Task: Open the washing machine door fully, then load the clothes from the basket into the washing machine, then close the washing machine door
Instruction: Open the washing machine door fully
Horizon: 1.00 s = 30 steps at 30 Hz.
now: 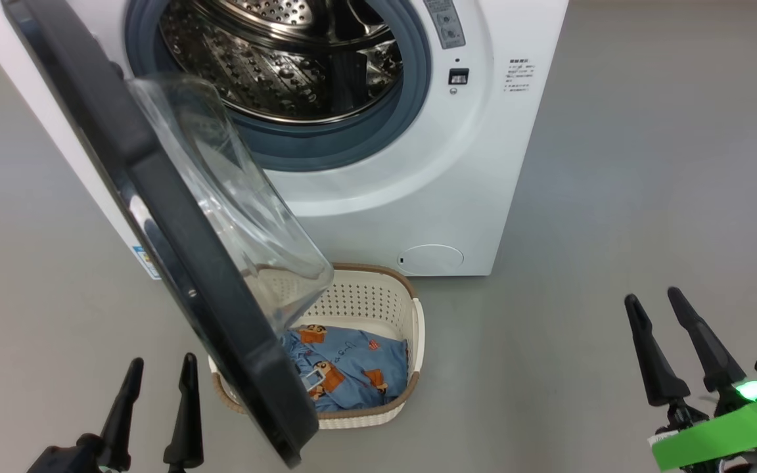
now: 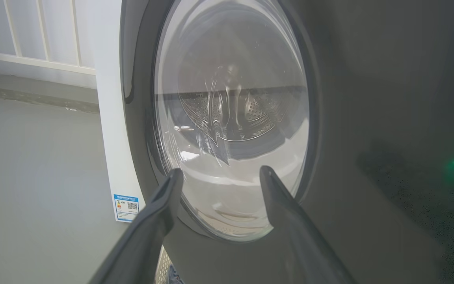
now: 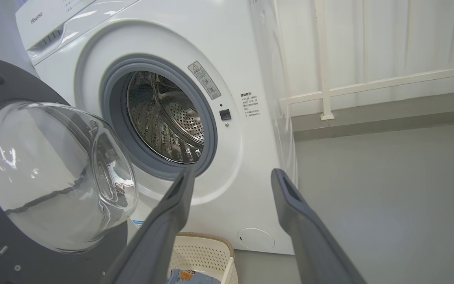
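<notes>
The white washing machine (image 1: 418, 197) stands ahead with its steel drum (image 1: 273, 59) exposed. Its door (image 1: 175, 217), black-rimmed with a clear glass bowl (image 1: 240, 210), hangs swung out to the left, partly over the cream basket (image 1: 411, 315). The light blue printed clothes (image 1: 352, 374) lie inside the basket. My left gripper (image 1: 160, 368) is open at the lower left, outside the door (image 2: 231, 118). My right gripper (image 1: 656, 301) is open at the lower right, well clear of the machine. In the right wrist view the drum (image 3: 164, 118), door bowl (image 3: 53, 173) and basket (image 3: 207, 252) show beyond the fingers (image 3: 172, 213).
Grey floor (image 1: 648, 164) surrounds the machine, with wide free room to the right. A white railing and wall (image 3: 369, 79) stand behind the machine. A blue label sticker (image 2: 126, 207) sits low on the machine's left side.
</notes>
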{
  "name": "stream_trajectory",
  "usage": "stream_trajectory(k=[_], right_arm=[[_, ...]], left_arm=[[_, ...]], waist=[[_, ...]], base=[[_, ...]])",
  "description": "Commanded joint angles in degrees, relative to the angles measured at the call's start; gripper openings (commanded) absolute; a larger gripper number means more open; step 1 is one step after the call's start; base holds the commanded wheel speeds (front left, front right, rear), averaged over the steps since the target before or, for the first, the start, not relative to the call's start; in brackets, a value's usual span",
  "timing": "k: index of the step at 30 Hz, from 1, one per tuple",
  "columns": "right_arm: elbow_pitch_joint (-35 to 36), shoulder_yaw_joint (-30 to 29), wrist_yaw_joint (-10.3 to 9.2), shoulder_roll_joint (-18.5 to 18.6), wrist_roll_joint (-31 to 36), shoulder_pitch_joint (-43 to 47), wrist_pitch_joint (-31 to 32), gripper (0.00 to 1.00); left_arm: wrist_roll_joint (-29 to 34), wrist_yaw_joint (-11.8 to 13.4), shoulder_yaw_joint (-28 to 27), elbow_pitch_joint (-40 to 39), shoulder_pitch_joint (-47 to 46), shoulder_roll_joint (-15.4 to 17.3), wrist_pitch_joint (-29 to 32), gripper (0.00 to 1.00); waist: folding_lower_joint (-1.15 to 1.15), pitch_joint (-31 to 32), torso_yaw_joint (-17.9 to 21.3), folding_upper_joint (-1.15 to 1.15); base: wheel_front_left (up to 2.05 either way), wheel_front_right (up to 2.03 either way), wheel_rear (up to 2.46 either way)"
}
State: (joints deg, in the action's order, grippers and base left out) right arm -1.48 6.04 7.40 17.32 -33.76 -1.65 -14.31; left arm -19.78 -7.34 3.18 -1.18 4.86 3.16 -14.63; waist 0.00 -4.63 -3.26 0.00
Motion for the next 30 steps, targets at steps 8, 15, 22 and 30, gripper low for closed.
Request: stream_trajectory(k=[8, 15, 22, 30], right_arm=[[1.6, -4.6, 0.09, -3.5, 6.8, 4.9, -0.7, 1.00], [2.0, -7.7, 0.09, -6.1, 9.2, 7.0, -0.7, 1.00], [2.0, -10.3, 0.09, -9.0, 11.2, 9.3, -0.7, 1.00], [1.7, -12.1, 0.09, -10.4, 13.4, 10.5, -0.7, 1.00]], left_arm=[[0.1, -0.1, -2.6, -1.7, -1.5, 0.4, -0.4, 1.00], [0.2, -0.1, -3.2, -1.6, -1.2, 0.3, -0.4, 1.00], [0.3, -0.1, -3.5, -1.6, -0.8, 0.1, -0.4, 1.00], [0.6, -0.1, -3.8, -1.5, -0.4, 0.1, -0.4, 1.00]], waist=[[0.00, -0.6, 0.8, 0.00], [0.00, 0.1, 1.3, 0.00], [0.00, 0.7, 1.9, 0.00], [0.00, 0.8, 2.7, 0.00]], base=[[0.00, 0.00, 0.00], [0.00, 0.00, 0.00], [0.00, 0.00, 0.00], [0.00, 0.00, 0.00]])
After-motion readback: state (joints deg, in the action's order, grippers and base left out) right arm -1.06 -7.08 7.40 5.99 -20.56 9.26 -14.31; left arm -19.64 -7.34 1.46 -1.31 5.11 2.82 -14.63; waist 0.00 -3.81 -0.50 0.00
